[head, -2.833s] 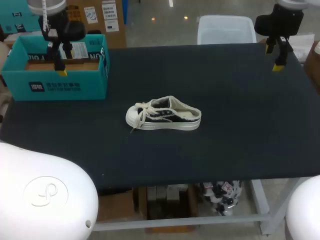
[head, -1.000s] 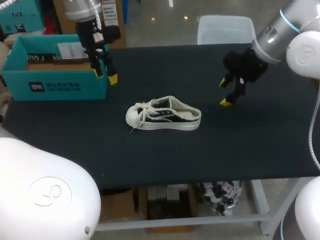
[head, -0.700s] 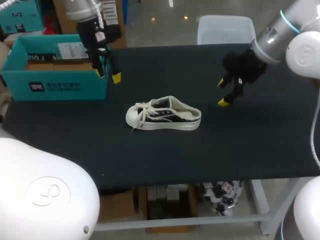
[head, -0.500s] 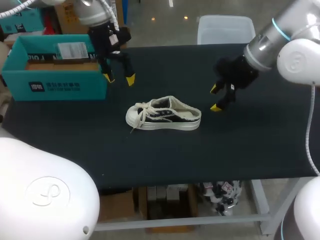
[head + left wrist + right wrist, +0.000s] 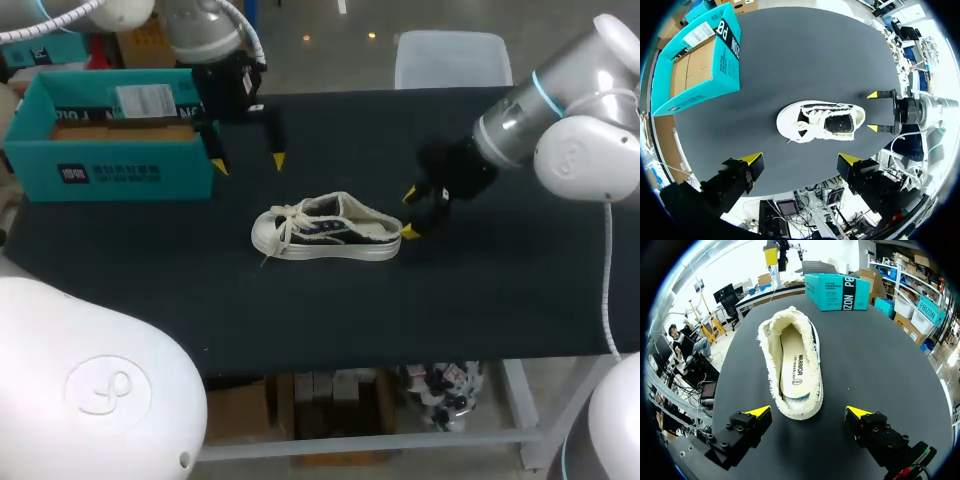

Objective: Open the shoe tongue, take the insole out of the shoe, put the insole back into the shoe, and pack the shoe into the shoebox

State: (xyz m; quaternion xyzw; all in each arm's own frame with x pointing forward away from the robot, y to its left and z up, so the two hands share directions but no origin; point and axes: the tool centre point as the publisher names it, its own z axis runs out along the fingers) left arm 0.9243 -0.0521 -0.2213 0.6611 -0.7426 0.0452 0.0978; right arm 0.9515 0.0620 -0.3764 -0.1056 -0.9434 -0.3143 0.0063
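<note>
Right tool [image 5: 409, 212] seemingly clear of shoe [image 5: 326, 227].

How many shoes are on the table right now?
1. The shoe lies mid-table, its heel just ahead of the open right gripper. The shoebox shows only cardboard inside, though part is hidden.

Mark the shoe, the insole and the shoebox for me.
shoe [image 5: 325, 230], head view, on its dark side panel.
insole [image 5: 793, 365], right wrist view, on its middle, inside the shoe.
shoebox [image 5: 120, 172], head view, on its front wall.
</note>
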